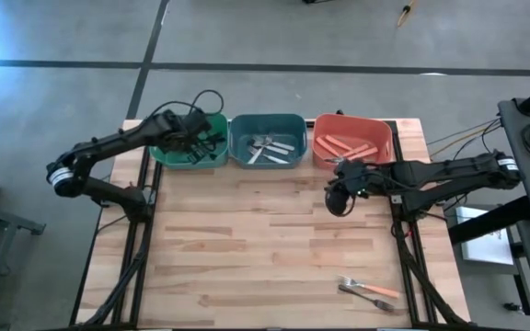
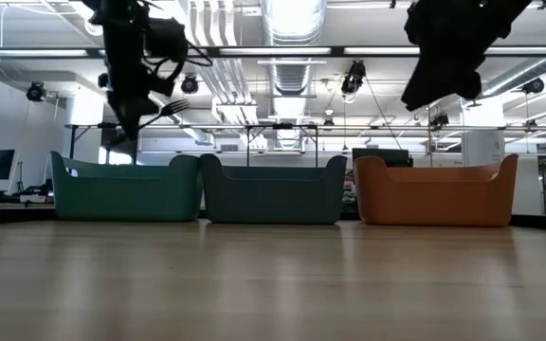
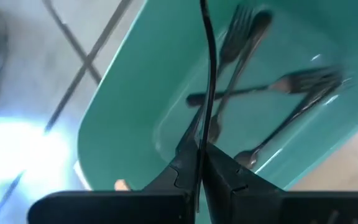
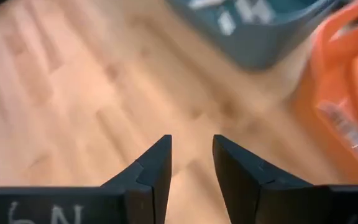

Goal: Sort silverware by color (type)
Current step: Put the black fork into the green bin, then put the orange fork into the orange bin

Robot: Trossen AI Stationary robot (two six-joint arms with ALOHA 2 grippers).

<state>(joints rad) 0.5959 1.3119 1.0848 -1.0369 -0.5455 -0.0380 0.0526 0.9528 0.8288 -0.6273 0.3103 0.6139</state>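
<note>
Holding a thin black fork (image 3: 199, 134) pinched between shut fingers, the left gripper (image 1: 194, 134) hangs over the green plastic bin (image 1: 212, 158), likely because black pieces (image 3: 272, 84) collect there. Right of that bin, the right gripper (image 1: 340, 197) hovers part-open and empty. Two unsorted utensils (image 1: 366, 291) lie far off, diagonally opposite the green bin.

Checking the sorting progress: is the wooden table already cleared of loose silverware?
No, a black utensil and an orange-handled fork lie on the wooden table.
</note>
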